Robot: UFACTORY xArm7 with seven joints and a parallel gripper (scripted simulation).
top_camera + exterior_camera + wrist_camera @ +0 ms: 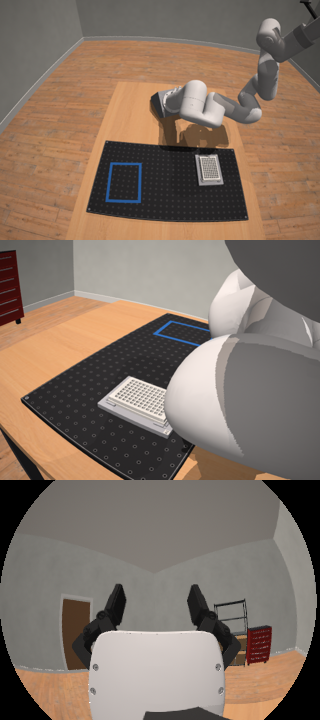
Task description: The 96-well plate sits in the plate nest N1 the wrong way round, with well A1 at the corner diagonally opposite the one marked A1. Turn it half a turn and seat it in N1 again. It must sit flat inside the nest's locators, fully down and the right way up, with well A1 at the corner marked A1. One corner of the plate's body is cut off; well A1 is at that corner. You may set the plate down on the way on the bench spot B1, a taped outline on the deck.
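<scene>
The white 96-well plate (209,168) sits flat in the grey nest N1 (210,182) on the right part of the black deck; it also shows in the exterior view (140,397). The nest's A1 mark (166,431) is at its near right corner there. I cannot make out the plate's cut corner. My gripper (156,591) shows clearly only in the wrist view: its black fingers are wide open and empty, pointing level at the room's walls. It is far from the plate. The arm's links hang over the table behind the deck.
The blue taped outline B1 (124,182) lies on the left part of the deck (168,182), with nothing in it. The arm's base block (158,103) stands on the table behind the deck. A big arm link (245,400) hides the plate's right end in the exterior view.
</scene>
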